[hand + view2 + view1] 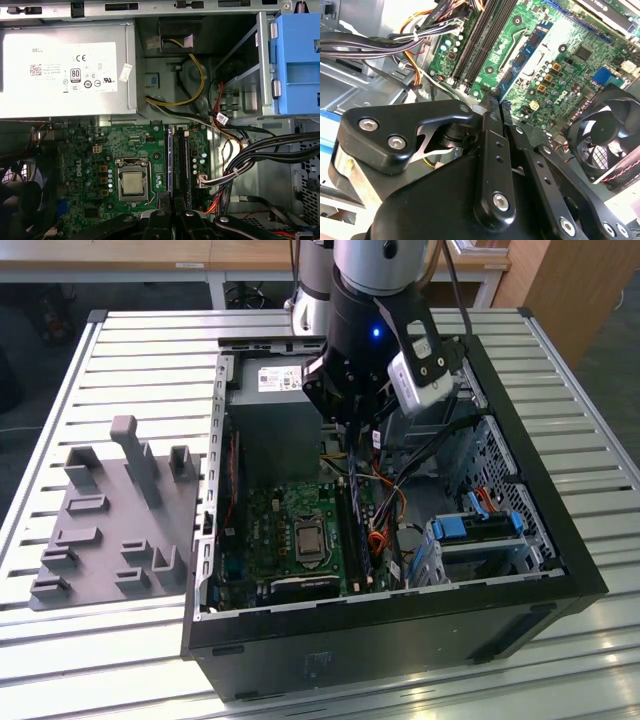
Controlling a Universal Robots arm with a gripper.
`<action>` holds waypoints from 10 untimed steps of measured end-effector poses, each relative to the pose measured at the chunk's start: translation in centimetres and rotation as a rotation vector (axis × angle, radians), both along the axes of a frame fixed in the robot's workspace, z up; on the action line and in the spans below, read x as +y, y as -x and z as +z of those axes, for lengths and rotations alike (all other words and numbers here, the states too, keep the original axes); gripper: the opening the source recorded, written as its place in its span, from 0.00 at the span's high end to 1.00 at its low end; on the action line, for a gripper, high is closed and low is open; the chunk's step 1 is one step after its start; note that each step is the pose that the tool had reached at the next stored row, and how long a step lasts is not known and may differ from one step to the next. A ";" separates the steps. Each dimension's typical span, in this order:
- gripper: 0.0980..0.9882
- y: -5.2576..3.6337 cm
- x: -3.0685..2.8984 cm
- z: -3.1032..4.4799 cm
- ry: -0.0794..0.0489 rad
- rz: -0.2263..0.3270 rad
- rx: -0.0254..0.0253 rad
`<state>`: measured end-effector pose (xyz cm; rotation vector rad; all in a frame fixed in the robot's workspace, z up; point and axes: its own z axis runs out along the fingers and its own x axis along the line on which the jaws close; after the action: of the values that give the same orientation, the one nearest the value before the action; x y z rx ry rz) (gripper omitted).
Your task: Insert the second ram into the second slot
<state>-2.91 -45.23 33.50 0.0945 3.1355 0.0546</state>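
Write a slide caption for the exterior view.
Gripper hovering over the memory slots of the motherboard inside the open computer case.

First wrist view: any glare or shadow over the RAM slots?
First wrist view: power supply label glares white, RAM slots evenly lit, fan in deep shadow. Exterior view: motherboard sits dimmer than the bright table.

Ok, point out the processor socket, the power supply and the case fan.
processor socket point(132, 182), first wrist view, on the metal plate at its centre.
power supply point(65, 70), first wrist view, on its pale label.
case fan point(608, 129), second wrist view, on its dark hub.
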 end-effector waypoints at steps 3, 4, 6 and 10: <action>0.96 0.00 -0.05 -0.10 0.000 0.000 0.0000; 0.96 0.00 -0.07 -0.14 0.000 0.000 0.0000; 0.96 0.00 -0.10 -0.20 0.000 0.001 0.0000; 0.96 0.00 -0.18 -0.31 0.000 0.001 0.0000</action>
<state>-2.91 -45.41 33.19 0.0929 3.1356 0.0546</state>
